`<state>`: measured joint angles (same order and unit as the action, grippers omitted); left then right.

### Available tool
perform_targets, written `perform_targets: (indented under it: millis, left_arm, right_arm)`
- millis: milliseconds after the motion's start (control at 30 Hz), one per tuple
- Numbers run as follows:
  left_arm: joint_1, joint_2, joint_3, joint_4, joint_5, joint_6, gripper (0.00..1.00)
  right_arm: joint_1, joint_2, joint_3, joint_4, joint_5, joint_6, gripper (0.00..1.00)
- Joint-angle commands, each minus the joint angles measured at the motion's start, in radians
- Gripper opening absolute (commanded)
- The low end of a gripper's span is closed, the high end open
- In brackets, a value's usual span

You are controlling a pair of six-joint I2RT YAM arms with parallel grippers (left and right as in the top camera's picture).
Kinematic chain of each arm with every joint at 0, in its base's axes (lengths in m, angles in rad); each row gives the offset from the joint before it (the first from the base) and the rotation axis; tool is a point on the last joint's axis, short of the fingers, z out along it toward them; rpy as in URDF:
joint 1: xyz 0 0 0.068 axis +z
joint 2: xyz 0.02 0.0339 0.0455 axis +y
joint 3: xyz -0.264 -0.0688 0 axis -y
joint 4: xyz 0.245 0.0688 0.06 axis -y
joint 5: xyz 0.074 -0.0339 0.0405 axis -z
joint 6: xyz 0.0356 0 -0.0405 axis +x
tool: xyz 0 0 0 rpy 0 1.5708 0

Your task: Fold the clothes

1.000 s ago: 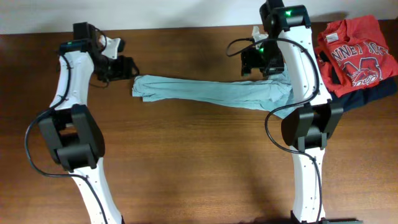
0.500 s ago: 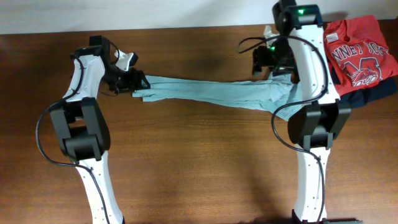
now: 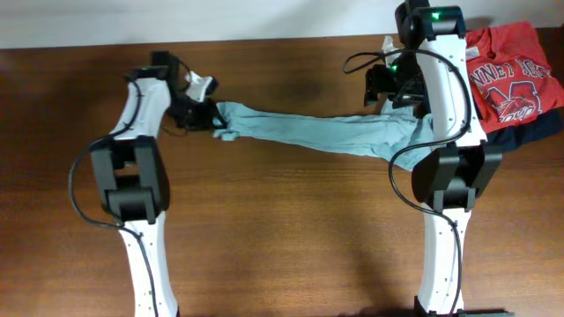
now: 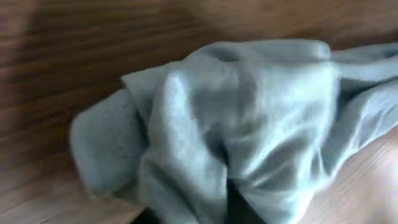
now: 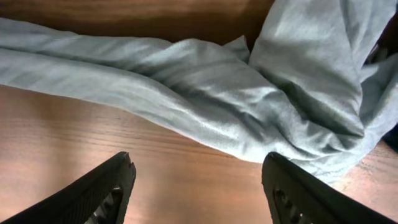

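The tee (image 3: 326, 134) is laid out as a long rumpled strip across the far half of the table (image 3: 282, 229). It's stretched from the left gripper (image 3: 214, 118) over to the right arm, where it's bunched wider. Its left end is held by the left gripper. In the left wrist view only the tee (image 4: 249, 118) is seen, blurry, with folds gathered down into a dark slit at the bottom middle, so the fabric looks clamped, as far as can be told. The right gripper (image 5: 198, 160) is spread wide with nothing held. Both fingers (image 5: 109, 190) are kept off the cloth over bare wood, and the tee's bunched end is just beyond the tips. A red shirt (image 3: 507, 75) stacked on a navy garment (image 3: 529, 134) is seen at the far right corner, near the tee's right end
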<state>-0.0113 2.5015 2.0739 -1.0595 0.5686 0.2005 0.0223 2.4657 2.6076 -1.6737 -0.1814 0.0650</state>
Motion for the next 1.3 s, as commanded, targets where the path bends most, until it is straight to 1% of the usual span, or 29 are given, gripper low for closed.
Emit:
perform_targets:
  millis: [0, 133, 267, 500, 633, 833, 933, 1067, 1133, 1267]
  left_arm:
    - [-0.022, 0.058, -0.011, 0.005, 0.001, 0.011, 0.01]
    - [-0.005, 0.056, 0.000, 0.003, 0.005, 0.005, 0.01]
    - [0.043, 0.032, 0.034, -0.043, 0.004, -0.005, 0.00]
    - [0.147, -0.105, 0.050, -0.083, -0.001, -0.004, 0.01]
    - [0.195, -0.191, 0.050, -0.100, -0.055, -0.004, 0.01]
    - [0.239, -0.277, 0.050, -0.152, -0.200, -0.004, 0.00]
    - [0.248, -0.298, 0.050, -0.175, -0.226, -0.004, 0.01]
    - [0.239, -0.305, 0.050, -0.175, -0.194, -0.004, 0.00]
    - [0.219, -0.305, 0.050, -0.171, -0.168, -0.004, 0.00]
    - [0.146, -0.305, 0.050, -0.127, -0.164, -0.005, 0.01]
  right_arm:
    - [-0.021, -0.015, 0.003, -0.003, 0.005, -0.009, 0.65]
    - [-0.038, -0.030, 0.016, -0.001, -0.010, -0.009, 0.64]
    - [-0.068, -0.059, 0.052, -0.005, -0.046, -0.009, 0.64]
    - [-0.101, -0.092, 0.057, -0.025, -0.055, -0.009, 0.65]
    - [-0.101, -0.092, 0.057, -0.025, -0.055, -0.008, 0.65]
    - [-0.101, -0.092, 0.057, -0.025, -0.055, -0.009, 0.65]
    - [-0.101, -0.092, 0.057, -0.025, -0.055, -0.008, 0.65]
    - [-0.101, -0.092, 0.057, -0.025, -0.055, -0.009, 0.65]
    - [-0.101, -0.092, 0.057, -0.025, -0.055, -0.009, 0.65]
    - [-0.101, -0.092, 0.057, -0.025, -0.055, -0.009, 0.65]
